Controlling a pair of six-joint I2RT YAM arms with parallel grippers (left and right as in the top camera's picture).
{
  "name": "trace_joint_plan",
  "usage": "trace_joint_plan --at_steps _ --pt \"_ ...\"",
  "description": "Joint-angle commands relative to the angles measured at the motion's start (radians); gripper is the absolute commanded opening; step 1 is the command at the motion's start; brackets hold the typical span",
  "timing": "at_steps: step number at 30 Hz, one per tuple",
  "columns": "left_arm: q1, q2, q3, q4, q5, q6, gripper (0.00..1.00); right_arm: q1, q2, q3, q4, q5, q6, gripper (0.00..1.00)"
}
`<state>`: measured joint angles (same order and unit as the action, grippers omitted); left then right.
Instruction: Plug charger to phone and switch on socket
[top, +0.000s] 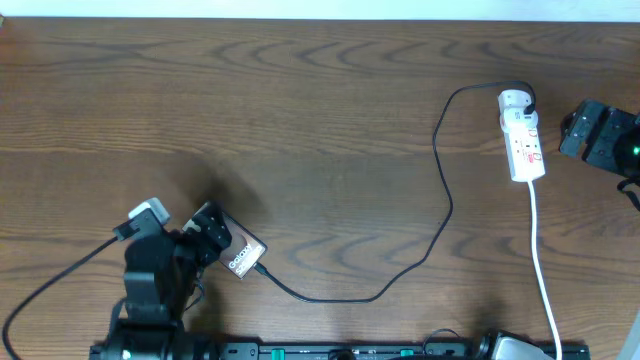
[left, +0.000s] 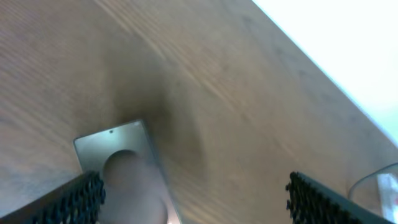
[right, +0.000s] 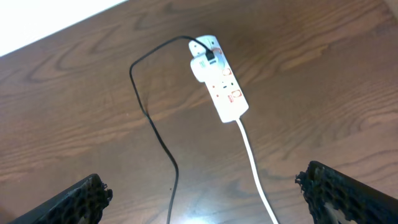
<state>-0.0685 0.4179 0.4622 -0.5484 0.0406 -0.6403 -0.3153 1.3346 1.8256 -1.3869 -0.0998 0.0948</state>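
The phone (top: 243, 257) lies near left on the table (top: 320, 120). Its long axis slants from far-left to near-right, and the near-right end meets the charger (top: 438, 150) tip. The cable loops right and far to the socket (top: 522, 135), which lies lengthwise near-to-far, its white cord (top: 540, 250) trailing near. The left gripper (left: 194, 190) is spread over the phone. The right gripper (right: 204, 183) is spread wide, just right of the socket.

Even bright light; left wrist view blurred; shadows soft.

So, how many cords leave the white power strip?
2: the black charger cable leaves its far end, curving toward the phone; the white cord leaves its near end toward the table's front edge.
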Motion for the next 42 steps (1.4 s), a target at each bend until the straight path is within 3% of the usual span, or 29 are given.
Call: trace_joint_plan --at_steps 1,6,9,18,29,33,38,42 --pt "-0.003 -0.145 -0.148 0.252 -0.031 -0.034 0.92 0.001 -0.001 0.007 0.002 0.004 0.005 0.99" --pt "0.0 -0.257 -0.311 0.631 -0.09 -0.034 0.92 0.001 -0.001 0.007 0.002 0.004 0.005 0.99" --pt "0.006 -0.296 -0.357 0.71 -0.174 -0.034 0.92 0.001 -0.001 0.007 0.002 0.004 0.005 0.99" --pt "0.04 -0.416 -0.406 0.69 -0.37 -0.026 0.92 0.001 -0.001 0.007 0.002 0.004 0.005 0.99" --pt "0.04 -0.417 -0.458 0.497 -0.393 -0.022 0.92 0.001 -0.001 0.007 0.002 0.004 0.005 0.99" --pt "0.04 -0.417 -0.458 0.5 -0.388 0.014 0.92 0.001 -0.001 0.007 0.002 0.004 0.005 0.99" --pt "0.04 -0.417 -0.457 0.488 -0.252 0.226 0.92 0.001 -0.001 0.007 0.002 0.004 0.005 0.99" --pt "0.04 -0.417 -0.457 0.481 -0.181 0.296 0.92 0.001 -0.001 0.007 0.002 0.004 0.005 0.99"
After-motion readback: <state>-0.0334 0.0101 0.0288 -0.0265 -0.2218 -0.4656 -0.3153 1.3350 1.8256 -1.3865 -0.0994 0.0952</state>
